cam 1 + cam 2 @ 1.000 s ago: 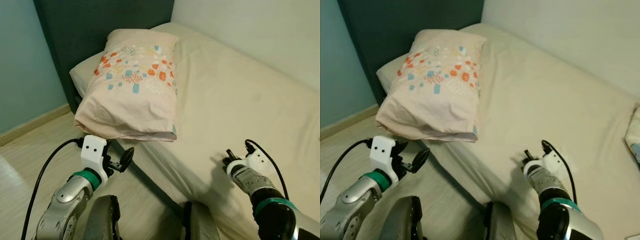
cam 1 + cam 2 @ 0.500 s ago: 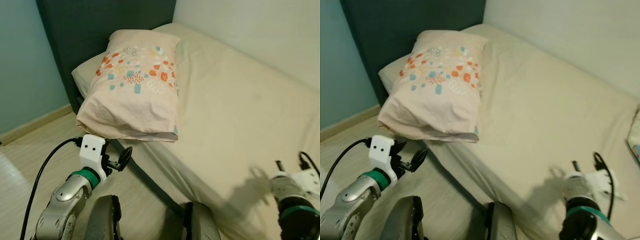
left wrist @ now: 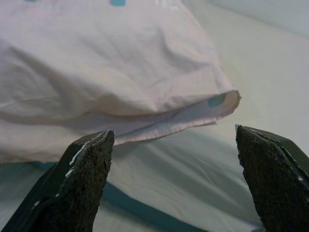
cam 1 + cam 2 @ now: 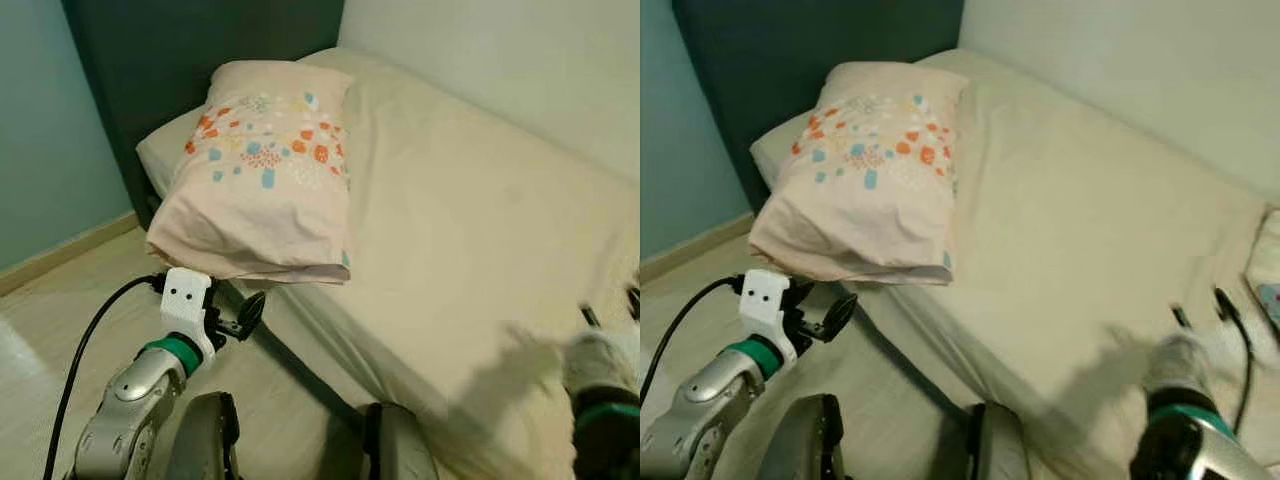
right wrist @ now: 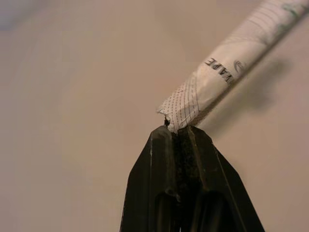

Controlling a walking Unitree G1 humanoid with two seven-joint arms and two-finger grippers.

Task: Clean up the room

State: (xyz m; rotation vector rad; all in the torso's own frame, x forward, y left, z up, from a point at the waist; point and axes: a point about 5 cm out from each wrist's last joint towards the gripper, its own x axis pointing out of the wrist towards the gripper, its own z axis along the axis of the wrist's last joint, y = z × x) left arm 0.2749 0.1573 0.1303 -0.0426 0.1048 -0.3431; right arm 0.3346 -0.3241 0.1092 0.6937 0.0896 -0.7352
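A pink pillow (image 4: 265,190) with orange and blue spots lies at the head of the cream bed (image 4: 470,230). My left gripper (image 4: 245,312) hangs open beside the bed's edge, just below the pillow's near end (image 3: 145,87), with nothing between its fingers. My right gripper (image 4: 1200,320) is blurred over the mattress at the lower right. In the right wrist view the right gripper (image 5: 177,130) is shut on one end of a rolled white printed paper wrapper (image 5: 227,67), which reaches away over the sheet.
A dark teal headboard (image 4: 160,70) stands behind the pillow, with a blue wall (image 4: 40,130) and wooden floor (image 4: 60,310) to the left. A second patterned pillow (image 4: 1268,270) shows at the bed's right edge. A white wall (image 4: 520,60) runs along the far side.
My right arm has swung to the right across the mattress and is now blurred at the frame's edge. The left arm has stayed where it was.
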